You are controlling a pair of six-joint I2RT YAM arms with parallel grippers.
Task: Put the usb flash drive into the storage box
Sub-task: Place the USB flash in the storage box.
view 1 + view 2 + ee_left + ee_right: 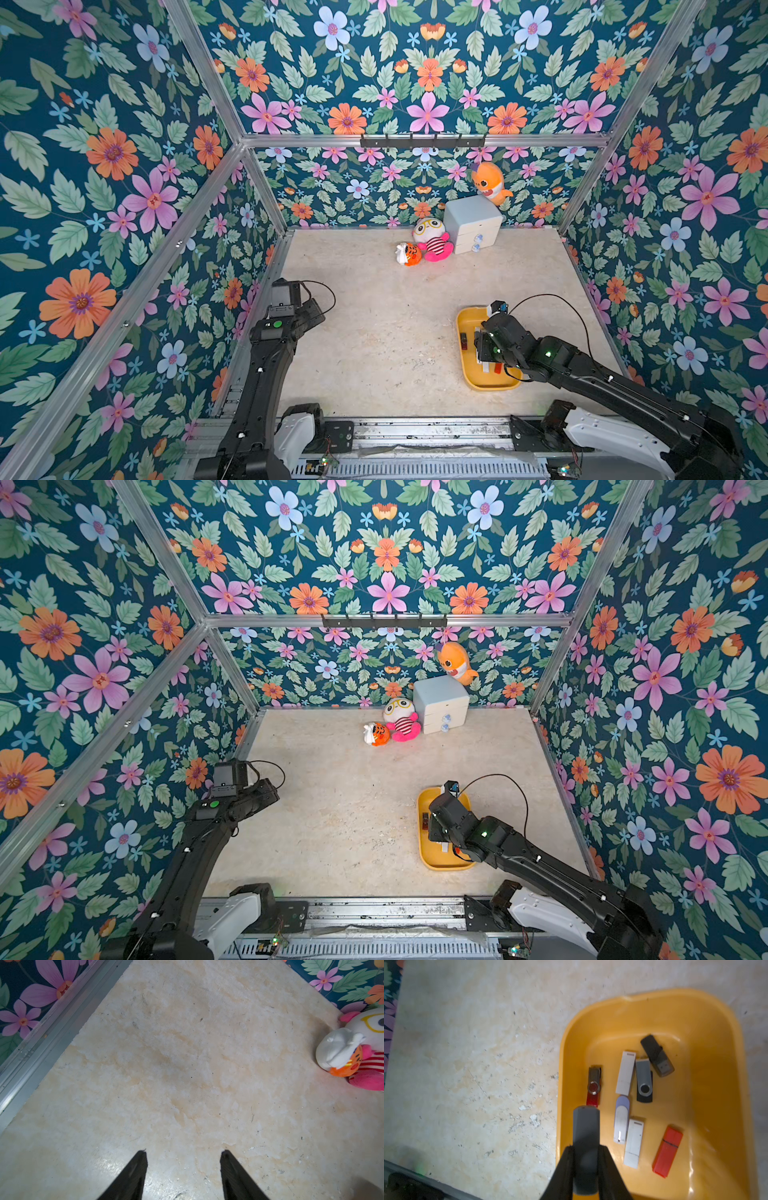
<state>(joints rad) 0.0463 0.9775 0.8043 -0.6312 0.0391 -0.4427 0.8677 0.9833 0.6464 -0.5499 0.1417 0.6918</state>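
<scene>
1. The usb flash drive is a plain grey, blunt-ended stick, pinched at its sides by the right gripper.
2. It hangs just inside one long rim of the storage box, a mustard-yellow tray; whether it touches the floor is unclear.
3. 7 other drives lie in the box: 2 white, 2 red, 2 dark, 1 lilac.
4. The left gripper is half-spread and holds nothing, over the bare table, well apart from the box.
</scene>
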